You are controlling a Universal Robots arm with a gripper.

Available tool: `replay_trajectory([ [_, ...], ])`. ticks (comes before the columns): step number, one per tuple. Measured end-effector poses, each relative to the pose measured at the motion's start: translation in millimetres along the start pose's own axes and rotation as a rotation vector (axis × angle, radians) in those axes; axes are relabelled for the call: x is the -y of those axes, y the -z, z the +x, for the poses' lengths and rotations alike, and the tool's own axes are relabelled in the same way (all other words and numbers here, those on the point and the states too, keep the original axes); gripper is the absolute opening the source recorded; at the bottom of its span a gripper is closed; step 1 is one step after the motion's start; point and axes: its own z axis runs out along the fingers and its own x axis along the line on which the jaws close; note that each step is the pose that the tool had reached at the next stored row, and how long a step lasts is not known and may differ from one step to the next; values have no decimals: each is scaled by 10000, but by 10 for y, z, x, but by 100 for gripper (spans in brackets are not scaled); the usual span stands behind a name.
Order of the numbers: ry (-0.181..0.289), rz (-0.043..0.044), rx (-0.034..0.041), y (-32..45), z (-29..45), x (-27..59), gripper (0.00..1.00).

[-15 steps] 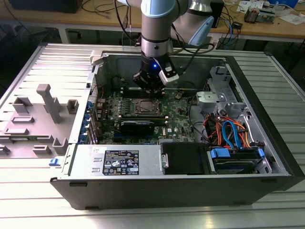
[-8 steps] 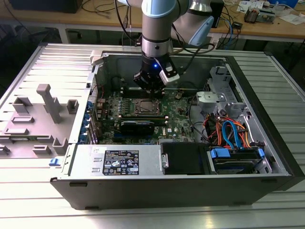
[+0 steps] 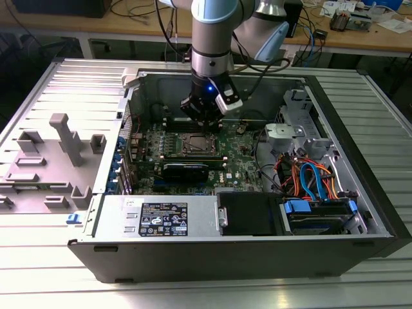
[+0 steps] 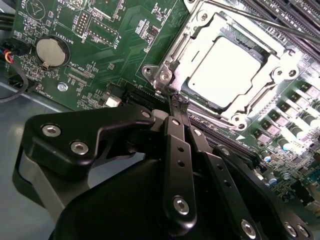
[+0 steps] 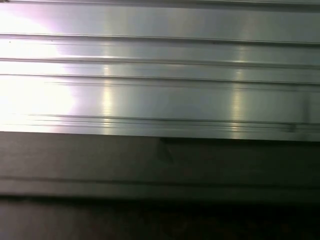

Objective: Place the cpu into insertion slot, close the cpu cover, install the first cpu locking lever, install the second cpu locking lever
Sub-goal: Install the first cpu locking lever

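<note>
The cpu [image 4: 227, 67], with its pale silver top, lies inside the insertion slot [image 3: 195, 145] on the green board. The cpu cover [image 4: 282, 62], a silver frame, lies flat around it. A thin metal lever rod [image 4: 260, 22] runs along one side of the socket. My gripper [image 4: 176, 102] is shut. Its black fingers are pressed together, and their tips rest at one corner of the socket frame. In the exterior view, the gripper [image 3: 205, 119] hangs inside the open computer case just above the socket's far edge.
A round coin battery [image 4: 51, 51] and long black memory slots [image 4: 295, 10] flank the socket. Coloured cables [image 3: 309, 177] and drive bays fill the exterior view's right. The power supply [image 3: 161, 219] sits at the front. Grey fixture blocks [image 3: 64, 138] stand outside the case. Ribbed metal [image 5: 160, 75] is in the first wrist view.
</note>
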Motion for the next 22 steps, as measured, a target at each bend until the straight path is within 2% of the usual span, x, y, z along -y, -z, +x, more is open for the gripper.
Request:
replay_trajectory([
  [16, 0, 2, 1, -34, -5, 23, 11],
  [22, 0, -26, 2, -10, -5, 23, 11],
])
